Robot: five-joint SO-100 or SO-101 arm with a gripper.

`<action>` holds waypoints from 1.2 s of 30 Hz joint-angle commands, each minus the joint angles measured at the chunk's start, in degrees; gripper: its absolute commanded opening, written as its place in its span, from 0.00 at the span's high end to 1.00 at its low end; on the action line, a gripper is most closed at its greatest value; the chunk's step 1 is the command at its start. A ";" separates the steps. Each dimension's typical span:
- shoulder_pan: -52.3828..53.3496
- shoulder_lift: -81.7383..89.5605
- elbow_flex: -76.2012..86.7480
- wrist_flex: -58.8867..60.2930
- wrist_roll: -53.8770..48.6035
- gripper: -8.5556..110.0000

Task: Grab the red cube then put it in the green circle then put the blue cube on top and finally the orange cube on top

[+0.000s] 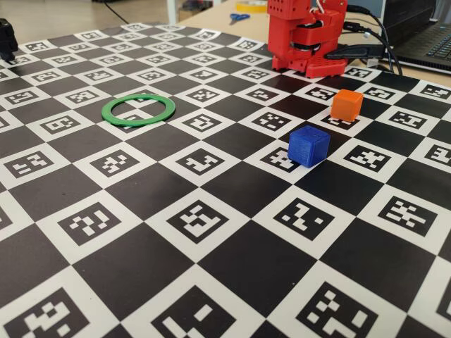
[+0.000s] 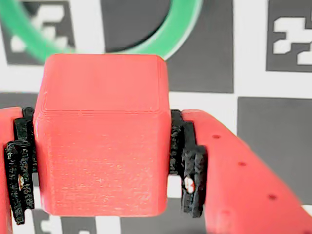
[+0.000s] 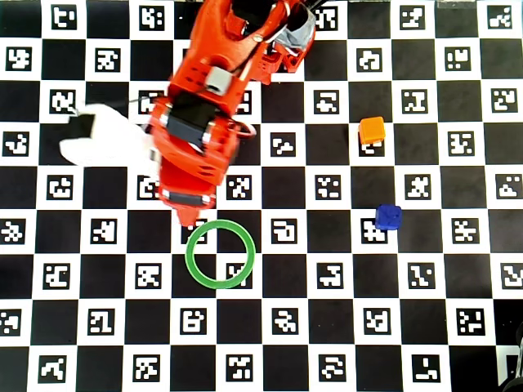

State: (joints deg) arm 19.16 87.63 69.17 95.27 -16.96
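Note:
In the wrist view the red cube (image 2: 100,146) fills the middle of the frame, and my gripper (image 2: 103,165) is shut on it, with a black pad pressed to each side. It hangs above the checkered mat. The green circle (image 2: 180,29) lies flat just beyond it and is partly cut off at the top edge. From overhead, the red arm (image 3: 200,139) reaches down to the upper left rim of the green circle (image 3: 252,255) and hides the cube. The blue cube (image 1: 309,146) (image 3: 387,217) and the orange cube (image 1: 347,104) (image 3: 372,130) rest on the mat to the right, apart from each other.
The arm's red base (image 1: 306,35) stands at the mat's far edge. Behind it are scissors (image 1: 238,17), a laptop (image 1: 430,35) and cables. A white blurred part (image 3: 106,139) shows left of the arm from overhead. A black object (image 1: 7,39) sits at the far left.

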 commanded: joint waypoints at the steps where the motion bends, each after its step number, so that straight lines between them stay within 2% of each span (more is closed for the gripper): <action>1: -2.64 -0.18 0.44 -3.60 -0.62 0.88; 16: -4.92 -11.25 5.62 -14.77 -2.81 0.88; 36: -6.77 -15.73 14.33 -27.07 -1.85 0.89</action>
State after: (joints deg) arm 12.74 70.14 83.76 69.87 -18.37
